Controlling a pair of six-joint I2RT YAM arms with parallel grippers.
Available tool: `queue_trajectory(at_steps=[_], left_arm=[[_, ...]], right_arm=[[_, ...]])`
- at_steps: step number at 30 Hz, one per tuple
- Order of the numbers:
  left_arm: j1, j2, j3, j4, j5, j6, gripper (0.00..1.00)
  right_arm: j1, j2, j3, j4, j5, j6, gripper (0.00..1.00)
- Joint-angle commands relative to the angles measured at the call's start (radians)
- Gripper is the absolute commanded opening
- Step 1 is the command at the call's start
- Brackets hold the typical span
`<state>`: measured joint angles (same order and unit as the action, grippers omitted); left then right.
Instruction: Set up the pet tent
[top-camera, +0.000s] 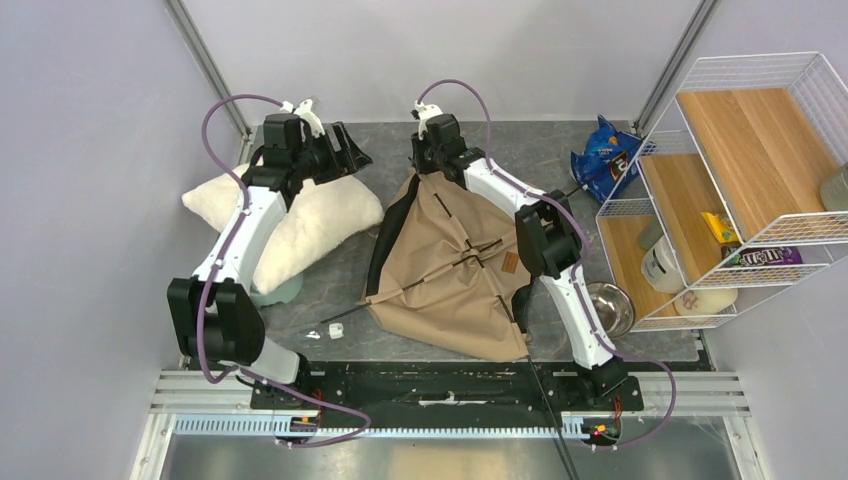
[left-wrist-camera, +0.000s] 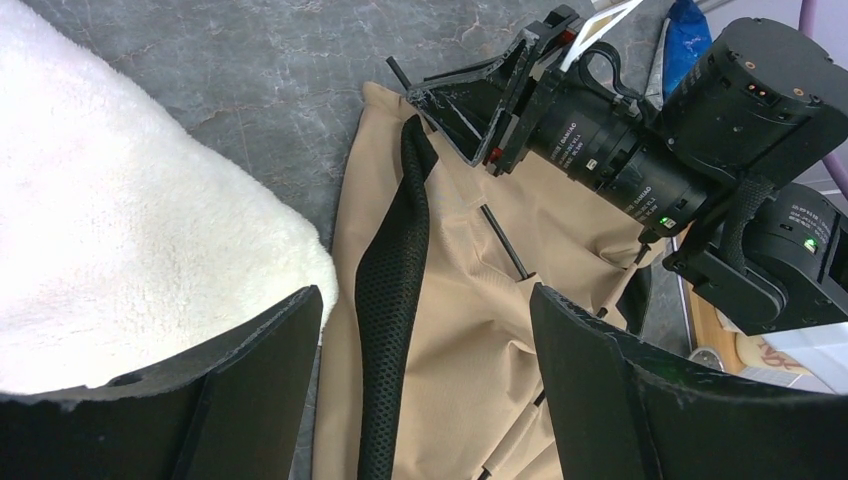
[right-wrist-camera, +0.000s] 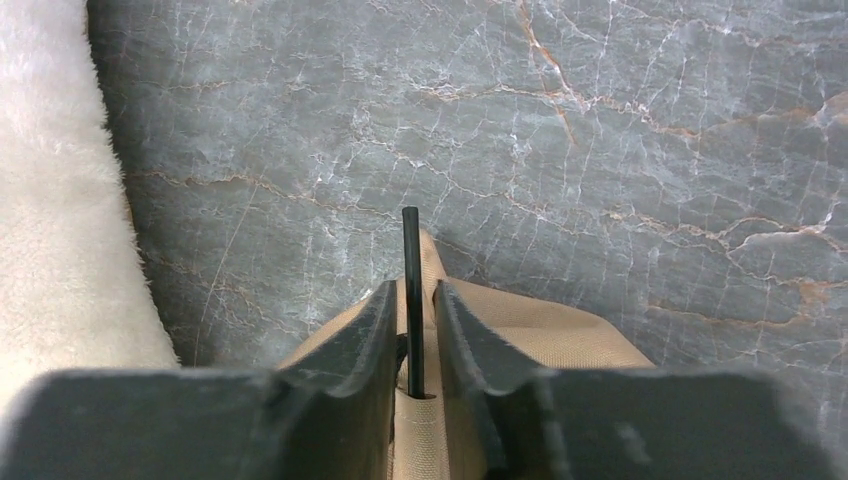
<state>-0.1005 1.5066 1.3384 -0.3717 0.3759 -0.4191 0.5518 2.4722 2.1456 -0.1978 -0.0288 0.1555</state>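
Pet tent (top-camera: 450, 270) slumped flat mid-table beside pillow (top-camera: 310, 225). Right gripper (right-wrist-camera: 412, 295) closing on pole (right-wrist-camera: 411, 250) tip at far corner, not yet snug; left gripper (left-wrist-camera: 425, 300) released, empty. Keep pole sleeved, push slowly.

Three views: one overhead, two riding the wrists.
The top camera looks steeply down from over the near edge of the table (top-camera: 560, 160), taking in all of it. The left wrist camera looks low across the pillow (left-wrist-camera: 120, 220) and pet tent (left-wrist-camera: 470, 330) toward the right gripper (left-wrist-camera: 445, 110). The right wrist camera sits close over that same tent corner, with the pillow's edge at its left.
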Motion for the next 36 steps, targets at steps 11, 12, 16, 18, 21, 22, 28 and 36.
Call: queue_trajectory(at_steps=[11, 12, 16, 18, 21, 22, 28, 36], left_arm=[[-0.005, 0.048, 0.016, 0.053, 0.05, -0.057, 0.82], [-0.004, 0.053, 0.016, 0.058, 0.051, -0.06, 0.82], [-0.004, 0.065, 0.016, 0.063, 0.062, -0.066, 0.82], [-0.004, 0.067, 0.015, 0.063, 0.062, -0.063, 0.82], [-0.004, 0.064, 0.015, 0.057, 0.058, -0.055, 0.82], [-0.005, 0.062, 0.014, 0.054, 0.053, -0.052, 0.82], [-0.004, 0.064, 0.004, 0.052, 0.05, -0.054, 0.81], [-0.009, 0.134, 0.015, 0.089, 0.084, -0.093, 0.81]], right_arm=[[-0.001, -0.063, -0.062, 0.042, -0.028, -0.033, 0.0], [-0.001, -0.067, -0.067, 0.041, -0.032, -0.033, 0.0], [0.0, -0.076, -0.064, 0.032, -0.048, -0.026, 0.22], [-0.001, -0.076, -0.061, 0.032, -0.052, -0.02, 0.29], [-0.001, -0.077, -0.061, 0.034, -0.06, -0.007, 0.33], [-0.001, -0.078, -0.063, 0.036, -0.061, -0.003, 0.33], [-0.001, -0.057, -0.044, 0.022, -0.065, -0.008, 0.29], [-0.001, -0.106, -0.133, 0.039, -0.018, 0.002, 0.0]])
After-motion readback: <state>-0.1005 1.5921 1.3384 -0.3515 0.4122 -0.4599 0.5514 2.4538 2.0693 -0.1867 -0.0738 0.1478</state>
